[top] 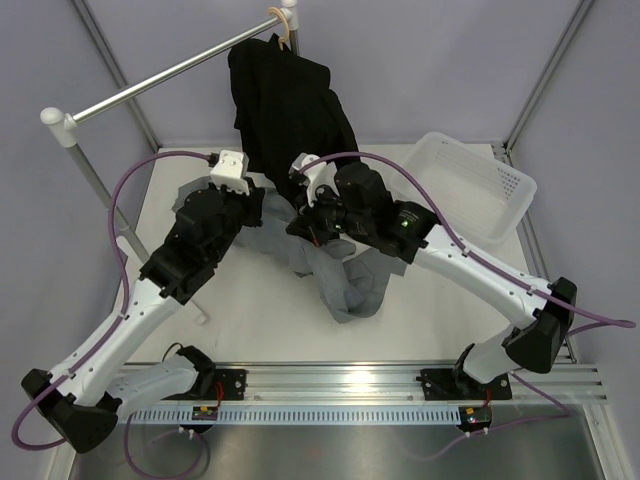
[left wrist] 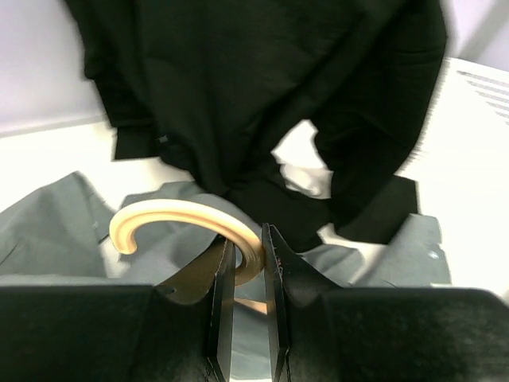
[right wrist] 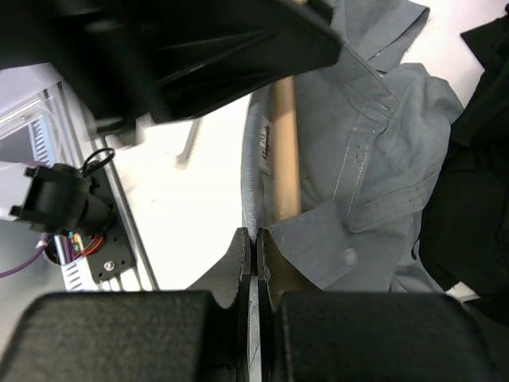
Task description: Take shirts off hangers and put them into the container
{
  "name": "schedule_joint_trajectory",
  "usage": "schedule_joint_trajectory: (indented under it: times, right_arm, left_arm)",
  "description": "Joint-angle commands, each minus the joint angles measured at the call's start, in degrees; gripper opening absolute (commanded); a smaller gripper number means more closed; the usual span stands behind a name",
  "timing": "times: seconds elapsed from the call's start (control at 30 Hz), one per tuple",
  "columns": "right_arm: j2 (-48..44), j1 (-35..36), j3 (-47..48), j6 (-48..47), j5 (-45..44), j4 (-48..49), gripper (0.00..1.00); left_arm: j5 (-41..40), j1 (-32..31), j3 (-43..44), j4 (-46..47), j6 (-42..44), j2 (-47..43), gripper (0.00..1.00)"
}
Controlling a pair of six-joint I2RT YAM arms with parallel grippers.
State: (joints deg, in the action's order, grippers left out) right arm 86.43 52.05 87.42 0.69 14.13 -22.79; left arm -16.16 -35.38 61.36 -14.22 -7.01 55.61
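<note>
The black shirt (top: 285,100) hangs from a tan hanger (top: 285,28) on the rail. The grey shirt (top: 345,280) is held up over the table with a second hanger inside it. In the left wrist view my left gripper (left wrist: 248,247) is shut on that hanger's curved hook (left wrist: 171,215), with the black shirt (left wrist: 262,95) hanging just behind. In the right wrist view my right gripper (right wrist: 254,239) is shut on an edge of the grey shirt (right wrist: 374,151), beside the hanger's wooden arm (right wrist: 284,151). The white container (top: 480,185) stands at the back right, with nothing in it.
A grey metal rail (top: 170,75) crosses the back left on a post (top: 95,185). Both arms meet over the grey shirt at mid-table. The left arm (right wrist: 199,48) fills the top of the right wrist view. A slotted mounting rail (top: 330,395) runs along the near edge.
</note>
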Motion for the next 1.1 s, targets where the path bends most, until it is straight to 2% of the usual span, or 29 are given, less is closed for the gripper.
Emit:
schedule_joint_trajectory:
  times: [0.0,0.4,0.57,0.7,0.9,0.93,1.0,1.07]
  right_arm:
    - [-5.8,2.3,-1.1,-0.2,-2.3,-0.9,0.00]
    - [-14.8,6.9,-15.5,5.1,-6.4,-1.6,0.00]
    - [-15.7,10.6,-20.5,8.2,-7.9,1.1,0.00]
    - [-16.0,11.0,-26.2,10.6,-8.6,5.1,0.00]
    - [-17.0,11.0,-28.8,12.3,-7.6,5.4,0.01]
    - [-18.2,11.0,-28.5,12.1,-7.9,4.9,0.02]
    - [-20.0,11.1,-27.4,11.6,-10.8,3.0,0.18]
    - [-23.2,11.0,-26.3,10.6,-13.8,1.7,0.24]
  left_arm:
    - [-10.0,0.7,2.4,1.9,-2.7,1.1,0.00]
    - [-19.8,3.2,3.1,1.7,-9.7,-0.8,0.00]
    - [-17.8,3.3,2.5,4.1,-11.5,-2.3,0.00]
    - [-16.7,3.3,1.6,4.5,-11.8,-3.8,0.00]
    - [-12.4,3.4,-2.4,9.4,-9.8,-7.4,0.00]
    - [-11.5,3.3,-3.1,9.6,-9.5,-7.9,0.00]
    - [-9.2,3.4,-3.6,10.8,-8.4,-8.3,0.00]
    - [-8.7,3.3,-3.9,11.0,-7.9,-8.6,0.00]
